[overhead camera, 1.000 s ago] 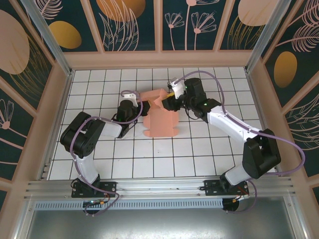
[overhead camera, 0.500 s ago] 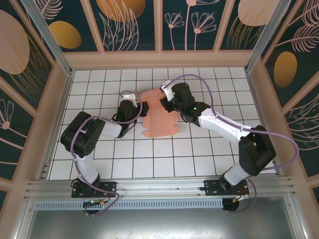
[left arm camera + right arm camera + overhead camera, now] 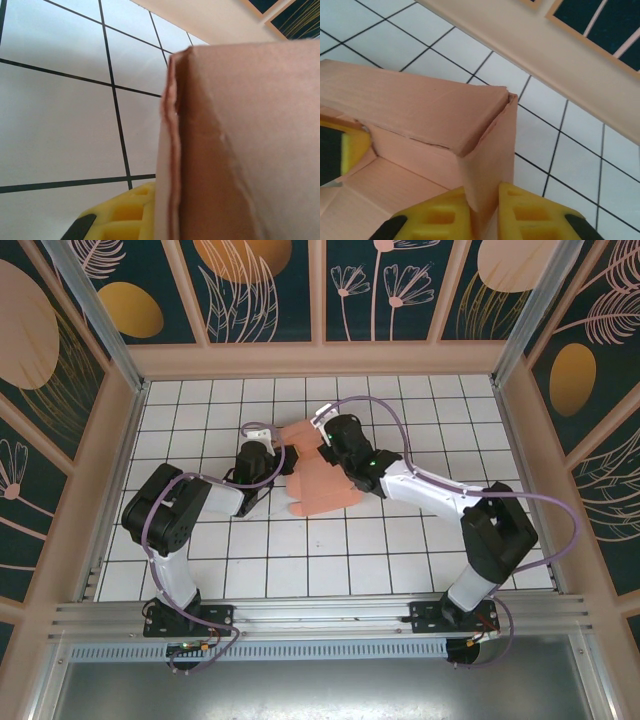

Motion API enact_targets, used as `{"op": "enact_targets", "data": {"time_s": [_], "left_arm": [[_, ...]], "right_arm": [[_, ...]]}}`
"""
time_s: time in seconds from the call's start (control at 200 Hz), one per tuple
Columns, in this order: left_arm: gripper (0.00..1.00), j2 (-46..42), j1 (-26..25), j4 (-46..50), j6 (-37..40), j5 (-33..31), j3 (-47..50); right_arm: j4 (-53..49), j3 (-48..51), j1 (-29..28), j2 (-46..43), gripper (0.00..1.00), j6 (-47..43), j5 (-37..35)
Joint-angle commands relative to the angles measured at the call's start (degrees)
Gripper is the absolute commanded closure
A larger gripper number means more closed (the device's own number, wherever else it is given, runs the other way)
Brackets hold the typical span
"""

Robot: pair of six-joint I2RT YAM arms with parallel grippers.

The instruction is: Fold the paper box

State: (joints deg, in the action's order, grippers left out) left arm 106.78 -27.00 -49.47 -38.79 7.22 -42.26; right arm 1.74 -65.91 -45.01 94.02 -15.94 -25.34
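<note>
Paper box [image 3: 322, 490] walls pinched in right tool [image 3: 484, 212] and left tool [image 3: 282, 464], left's second finger hidden.

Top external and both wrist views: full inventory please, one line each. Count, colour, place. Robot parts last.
paper box: 1, salmon pink, partly folded, far middle of the table between the grippers
table: 1, white tiles with black grid lines
walls: dark teal panels with gold and pink plant prints, beige frame, around the table
rail: 1, silver, near edge
left arm, right arm: 2, black and white, bases at the rail
left gripper: 1, yellow pads, closed on the box's left edge
right gripper: 1, yellow pads, pinching an upright box wall
</note>
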Motion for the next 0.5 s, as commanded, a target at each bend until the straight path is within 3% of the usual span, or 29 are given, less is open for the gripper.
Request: {"op": "enact_targets", "data": {"time_s": [0.0, 0.15, 0.22, 0.3, 0.45, 0.495], "left_arm": [[1.0, -0.2, -0.9, -6.7, 0.4, 4.2, -1.9], [1.0, -0.1, -0.9, -6.8, 0.2, 4.4, -2.0], [1.0, -0.1, -0.9, -6.8, 0.2, 4.5, -1.9], [1.0, -0.1, -0.9, -6.8, 0.2, 4.5, -1.9], [1.0, -0.2, -0.9, -6.8, 0.1, 4.4, -1.8], [1.0, -0.2, -0.9, -6.9, 0.1, 4.5, -1.8]], "right_arm": [[0.7, -0.5, -1.5, 2.6, 0.99, -2.4, -6.6], [1.7, -0.4, -2.3, 4.0, 1.0, -3.8, -11.3], [1.8, -0.5, -2.4, 4.4, 0.79, -3.7, -12.1], [2.3, -0.4, -2.4, 4.6, 0.67, -3.4, -12.0], [2.0, -0.9, -2.7, 5.3, 0.67, -3.1, -12.8], [1.9, -1.1, -2.9, 5.6, 0.71, -3.4, -13.5]]}}
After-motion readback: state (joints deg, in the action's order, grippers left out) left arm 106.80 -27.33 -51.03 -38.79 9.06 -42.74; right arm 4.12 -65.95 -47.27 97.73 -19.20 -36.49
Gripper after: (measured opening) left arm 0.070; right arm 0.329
